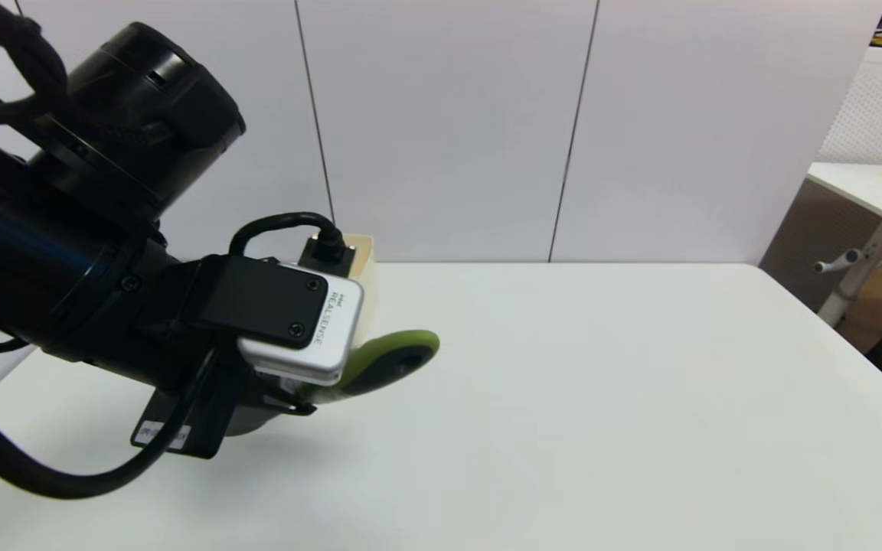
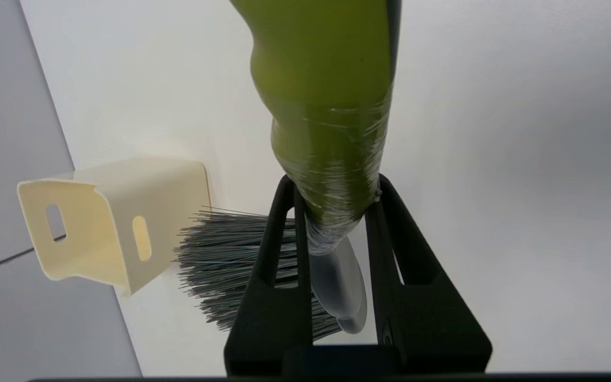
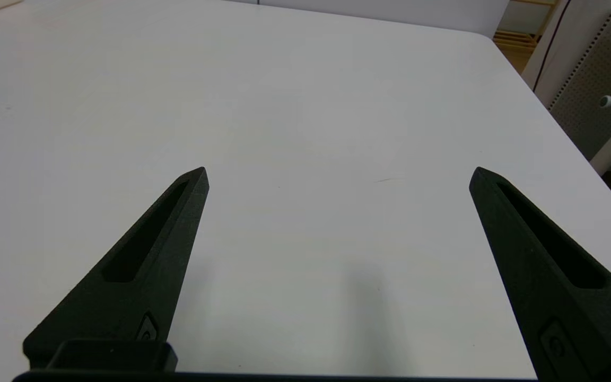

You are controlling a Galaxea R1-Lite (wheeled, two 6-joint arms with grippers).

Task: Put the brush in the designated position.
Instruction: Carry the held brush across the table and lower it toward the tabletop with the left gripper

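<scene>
Left wrist view has the cream bin [image 2: 109,223] just beside the bristle tips, mouth facing away from them; the left gripper [image 2: 332,212] is clamped tight on the brush [image 2: 326,106] at its wrapped neck, bristles beyond the jaws; I'd line the head up with that opening and feed it slowly; right gripper [image 3: 337,175] idles, jaws wide.

A white table [image 1: 602,398] fills the lower frame. A cream bin [image 2: 109,223] with slotted walls sits at centre left, against grey wall panels [image 1: 449,122]. A second white table [image 1: 870,191] stands at far right.
</scene>
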